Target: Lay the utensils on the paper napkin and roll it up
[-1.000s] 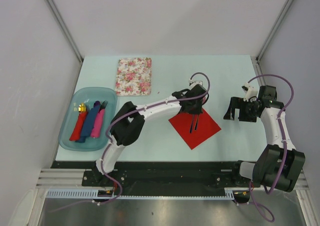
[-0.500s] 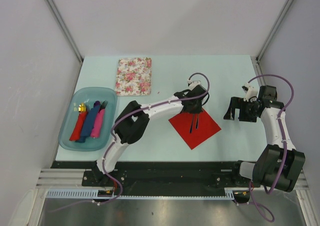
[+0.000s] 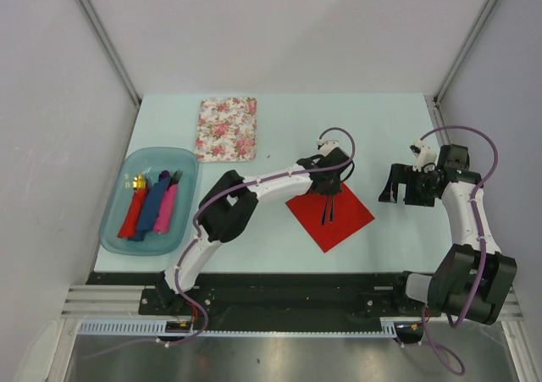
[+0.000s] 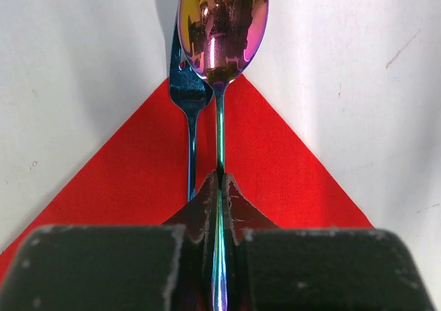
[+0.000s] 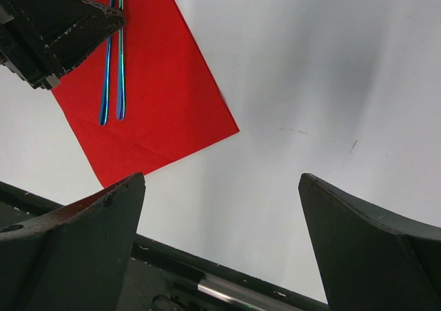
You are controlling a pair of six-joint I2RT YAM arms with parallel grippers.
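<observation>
- One red paper napkin [image 3: 345,221] is laid as a diamond on the table [image 3: 381,128], near the arm bases.
- Two utensils are counted on it, one blue fork [image 4: 191,138] and one spoon [image 4: 220,49]. The handles run toward 6 o'clock and the heads lie past the 12 o'clock corner.
- The left gripper [image 4: 219,187] is clamped on the spoon handle.
- The right gripper [image 5: 220,178] is at 3 o'clock of the napkin, spread wide with nothing held.
- One tray [image 3: 157,156] sits at 9 o'clock with three rolls in it: red [image 3: 134,214], blue [image 3: 152,206] and pink [image 3: 167,209].
- One floral mat [image 3: 226,129] lies at 11 o'clock, farthest.
</observation>
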